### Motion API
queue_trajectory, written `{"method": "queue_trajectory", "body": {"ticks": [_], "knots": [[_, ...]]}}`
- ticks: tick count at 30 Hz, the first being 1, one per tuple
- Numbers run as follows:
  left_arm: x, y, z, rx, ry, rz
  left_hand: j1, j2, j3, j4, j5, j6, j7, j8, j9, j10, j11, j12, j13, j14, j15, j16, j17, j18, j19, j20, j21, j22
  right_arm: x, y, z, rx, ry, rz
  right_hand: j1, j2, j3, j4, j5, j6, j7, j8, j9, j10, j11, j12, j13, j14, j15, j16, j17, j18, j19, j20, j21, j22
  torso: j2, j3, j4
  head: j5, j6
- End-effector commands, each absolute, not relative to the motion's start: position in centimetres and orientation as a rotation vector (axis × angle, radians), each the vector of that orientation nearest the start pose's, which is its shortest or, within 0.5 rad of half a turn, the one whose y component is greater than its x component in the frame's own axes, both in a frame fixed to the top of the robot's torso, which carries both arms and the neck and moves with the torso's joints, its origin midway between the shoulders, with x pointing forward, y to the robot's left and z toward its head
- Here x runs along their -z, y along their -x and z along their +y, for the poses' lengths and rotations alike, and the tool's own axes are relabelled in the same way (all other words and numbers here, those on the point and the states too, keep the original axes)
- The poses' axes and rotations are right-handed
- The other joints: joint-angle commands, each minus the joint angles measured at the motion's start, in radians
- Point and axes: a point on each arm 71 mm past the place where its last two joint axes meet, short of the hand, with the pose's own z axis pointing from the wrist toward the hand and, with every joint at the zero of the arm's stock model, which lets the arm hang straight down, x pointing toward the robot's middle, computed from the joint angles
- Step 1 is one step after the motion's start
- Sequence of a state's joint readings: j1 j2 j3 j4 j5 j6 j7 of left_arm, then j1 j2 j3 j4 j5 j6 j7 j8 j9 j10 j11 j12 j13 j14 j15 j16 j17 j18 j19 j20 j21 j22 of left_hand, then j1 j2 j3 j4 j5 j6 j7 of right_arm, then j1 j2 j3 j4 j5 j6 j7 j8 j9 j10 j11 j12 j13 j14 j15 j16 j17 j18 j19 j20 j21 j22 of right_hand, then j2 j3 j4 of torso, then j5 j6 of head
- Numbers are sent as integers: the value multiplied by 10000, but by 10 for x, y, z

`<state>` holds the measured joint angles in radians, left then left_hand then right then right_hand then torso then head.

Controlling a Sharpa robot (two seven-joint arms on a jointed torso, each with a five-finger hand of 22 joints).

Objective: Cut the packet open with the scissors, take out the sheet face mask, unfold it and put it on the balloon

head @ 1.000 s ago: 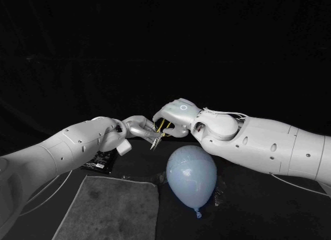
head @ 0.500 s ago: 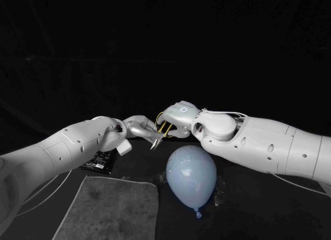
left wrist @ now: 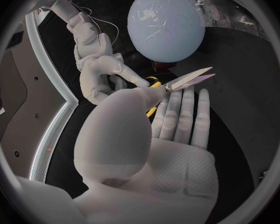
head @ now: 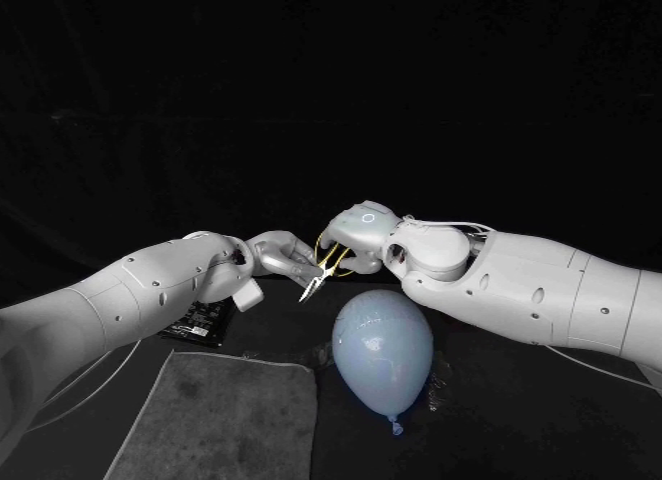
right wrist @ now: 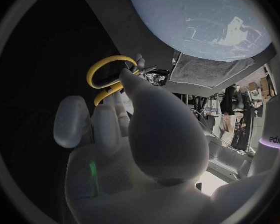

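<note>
A grey mat (head: 223, 415) lies nearest on the desk (head: 504, 430), with the pale balloon (head: 382, 345) just beside it. The dark packet (head: 201, 322) is partly hidden by the left arm. Above, the left hand (head: 281, 255) pinches the scissors (head: 320, 272) near the blades. The right hand (head: 357, 235) touches their yellow handles; I cannot tell whether it grips them.

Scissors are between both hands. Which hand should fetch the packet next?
The left hand, probably: the packet lies beside its forearm; the right hand is at the scissors' yellow handles, with the left hand between it and the packet. It must release the scissors first.
</note>
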<state>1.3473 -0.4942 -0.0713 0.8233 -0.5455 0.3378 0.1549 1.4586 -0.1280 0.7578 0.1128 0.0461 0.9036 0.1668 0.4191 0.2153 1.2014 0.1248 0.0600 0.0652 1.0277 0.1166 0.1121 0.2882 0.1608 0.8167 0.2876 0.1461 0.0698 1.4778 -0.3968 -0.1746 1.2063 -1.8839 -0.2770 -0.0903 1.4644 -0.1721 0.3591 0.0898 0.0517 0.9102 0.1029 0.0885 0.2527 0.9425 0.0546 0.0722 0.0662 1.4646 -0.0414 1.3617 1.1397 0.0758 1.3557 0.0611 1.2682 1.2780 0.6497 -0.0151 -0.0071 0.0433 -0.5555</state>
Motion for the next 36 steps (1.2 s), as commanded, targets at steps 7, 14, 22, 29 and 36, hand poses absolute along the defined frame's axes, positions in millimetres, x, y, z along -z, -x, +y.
{"method": "queue_trajectory", "body": {"ticks": [7,14,22,29,36], "knots": [[158,-594,201,13072,4293,20190,-9,70,162,-89,35,108,2,40,2927,71,17,43,16,61,-14,-57,17,164,77,8,68,16,99,-547,-49,-3094,8307,13413,-46,-8,166,-62,-9,101,5,63,7,194,-5,58,6,418,80,41,-21,71,54,48,-6,9,-2,-16,2,-39,-9],[156,-591,199,13506,4555,20082,-14,70,168,-92,34,108,1,40,2930,70,18,42,16,61,-13,-58,18,164,77,8,69,16,103,-548,-48,-2879,8589,13637,-128,-74,331,-67,-9,274,10,137,28,426,0,45,0,413,63,78,0,62,95,45,30,77,7,-13,-7,-54,-4],[152,-585,189,14117,4559,20085,-34,77,198,-107,35,108,-2,42,2945,70,19,41,16,60,-12,-60,22,164,77,9,72,16,109,-546,-45,-3053,8839,13678,-212,-42,826,-80,-13,615,-44,286,78,819,-55,5,-12,415,12,153,55,45,158,7,82,182,10,-7,12,-55,-28],[146,-583,184,14547,4615,20009,-57,91,245,-133,37,105,-11,49,2974,72,19,41,16,61,-13,-63,29,164,79,8,77,18,113,-547,-45,-3224,8901,13703,-485,354,1526,138,-35,1188,56,610,253,1573,48,88,8,415,179,226,98,-7,255,64,204,354,12,-10,7,-49,-29],[140,-583,184,14763,4763,19857,-81,97,283,-153,36,100,-15,56,3002,74,19,41,17,61,-12,-66,34,164,81,8,82,18,115,-550,-49,-3524,8696,13870,-565,1053,2151,162,-28,1597,204,1129,752,2874,123,364,62,354,339,246,37,-135,567,265,684,833,7,-2,12,-35,-28]]}}
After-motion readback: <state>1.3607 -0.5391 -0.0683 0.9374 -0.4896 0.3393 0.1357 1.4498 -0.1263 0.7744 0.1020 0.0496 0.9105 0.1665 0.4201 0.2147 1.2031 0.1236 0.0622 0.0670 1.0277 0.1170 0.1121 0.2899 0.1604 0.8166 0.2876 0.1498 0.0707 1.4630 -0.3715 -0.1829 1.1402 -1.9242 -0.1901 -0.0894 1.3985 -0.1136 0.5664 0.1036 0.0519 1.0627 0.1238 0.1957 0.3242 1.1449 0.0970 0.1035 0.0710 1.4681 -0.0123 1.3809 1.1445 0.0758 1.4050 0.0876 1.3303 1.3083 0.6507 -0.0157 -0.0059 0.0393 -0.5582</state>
